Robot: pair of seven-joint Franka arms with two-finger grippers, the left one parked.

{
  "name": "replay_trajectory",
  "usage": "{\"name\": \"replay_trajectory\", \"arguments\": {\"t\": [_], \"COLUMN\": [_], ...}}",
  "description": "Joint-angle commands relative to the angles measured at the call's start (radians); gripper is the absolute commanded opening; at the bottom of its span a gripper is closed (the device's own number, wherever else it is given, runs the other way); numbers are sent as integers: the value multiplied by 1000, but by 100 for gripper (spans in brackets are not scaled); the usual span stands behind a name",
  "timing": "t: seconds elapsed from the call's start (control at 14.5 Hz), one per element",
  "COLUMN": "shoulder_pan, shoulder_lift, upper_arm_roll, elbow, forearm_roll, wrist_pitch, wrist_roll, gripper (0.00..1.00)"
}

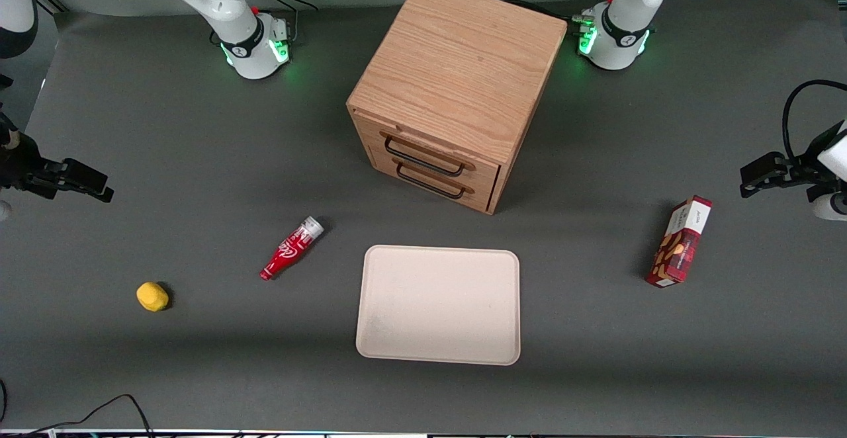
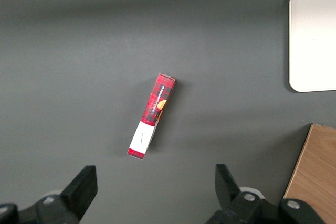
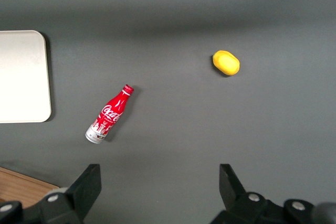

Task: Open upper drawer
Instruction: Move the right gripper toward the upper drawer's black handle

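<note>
The light oak cabinet (image 1: pixel 456 74) stands mid-table, its front turned toward the front camera and the working arm's end. The upper drawer (image 1: pixel 433 149) is pushed in, with its long black wire handle (image 1: pixel 423 158) across the narrow wood front. The lower drawer (image 1: pixel 433 183) sits just under it, also pushed in. My right gripper (image 1: pixel 92 185) hangs high over the working arm's end of the table, well away from the cabinet. In the right wrist view the gripper (image 3: pixel 159 182) is open, and only bare grey table shows between its fingers (image 3: pixel 89 182).
A pale tray (image 1: pixel 370 332) lies in front of the cabinet, nearer the front camera. A red cola bottle (image 1: pixel 291 249) (image 3: pixel 110 115) lies beside the tray. A yellow lump (image 1: pixel 152 296) (image 3: pixel 226 62) rests nearer my gripper. A red box (image 1: pixel 680 242) lies toward the parked arm's end.
</note>
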Motion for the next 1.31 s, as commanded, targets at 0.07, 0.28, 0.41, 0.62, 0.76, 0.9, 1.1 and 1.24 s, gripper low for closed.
{"name": "replay_trajectory", "arguments": {"t": [0.07,0.28,0.41,0.62,0.76,0.9,1.1,1.24], "shoulder_pan": [5,13,11,11,11,13,13,14], "shoulder_lift": [7,5,5,5,4,19,71,124], "upper_arm_roll": [-8,6,50,127,199,301,447,538], "elbow": [31,39,39,36,28,28,25,24], "forearm_roll": [-18,-14,-11,-8,-7,-7,-1,4], "wrist_pitch": [-44,-82,-92,-92,-95,-95,-90,-81], "wrist_roll": [4,-105,-227,-386,-448,-438,-428,-363], "gripper": [100,100,100,100,100,100,100,100]}}
